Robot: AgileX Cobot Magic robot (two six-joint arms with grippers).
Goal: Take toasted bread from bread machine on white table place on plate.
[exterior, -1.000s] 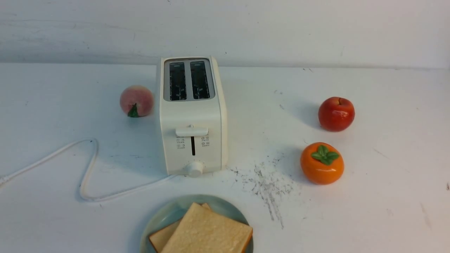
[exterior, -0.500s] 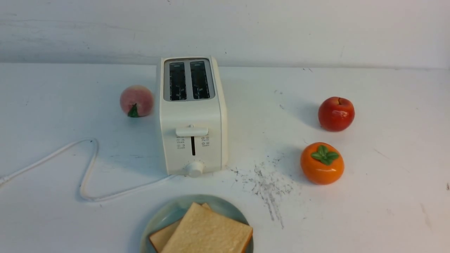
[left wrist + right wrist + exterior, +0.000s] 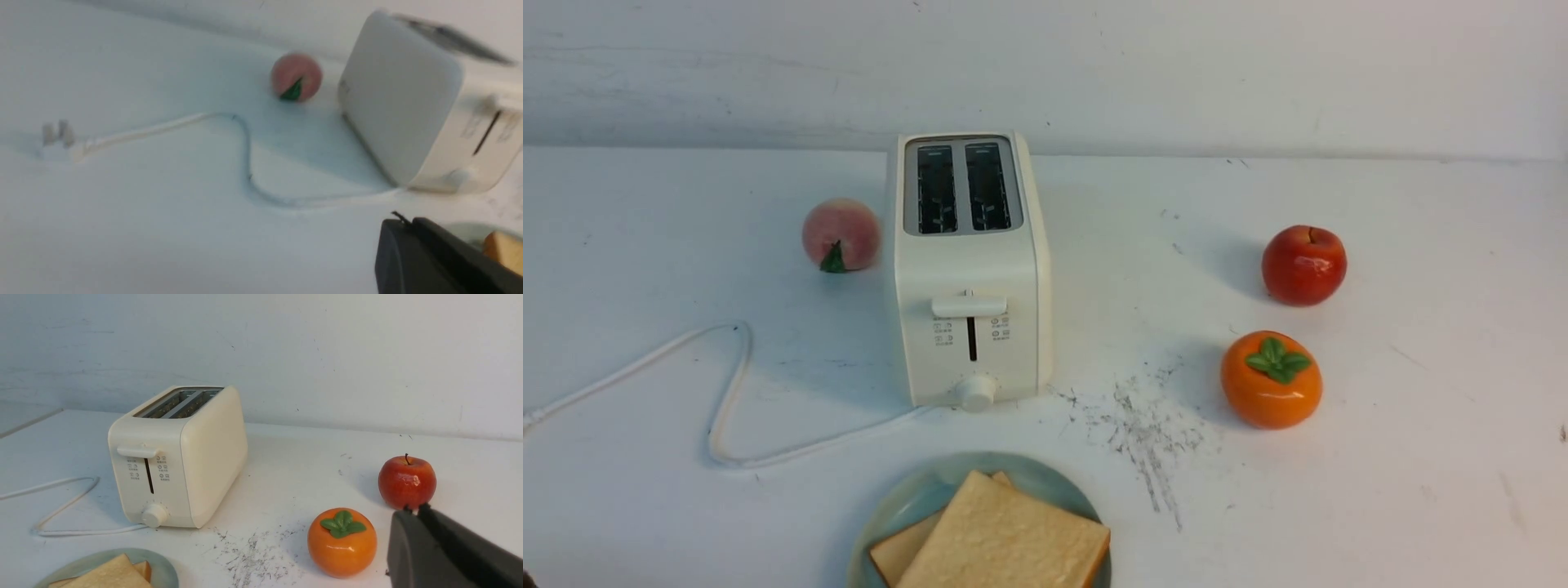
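Both slices of the toasted bread [image 3: 1013,539] are lying on the plate [image 3: 907,498] at the bottom centre of the front view. The upper slice is overlapping the lower one, whose corner is poking out to the left, and the frame edge is cutting off the near part of both plate and bread. The bread machine [image 3: 968,269] is standing upright just above the plate, in the middle of the frame, apart from it. Its two slots are showing only dark wire inside, and its lever is sitting at the top of its track.

The white cord [image 3: 727,392] is looping across the surface [image 3: 1421,457] toward the left edge. In the left wrist view it is ending in a plug [image 3: 55,141] lying flat.

A peach [image 3: 840,234] is resting just left of the bread machine. At the right of the frame a red apple [image 3: 1304,265] is sitting above an orange persimmon [image 3: 1271,380], both well apart from the bread machine. Black scratch marks [image 3: 1143,433] are lying between the persimmon and the plate.

The left tool [image 3: 402,221] is showing in its wrist view with its black fingers pressed together, pinching nothing. The right tool [image 3: 412,509] is likewise pressed together and pinching nothing.
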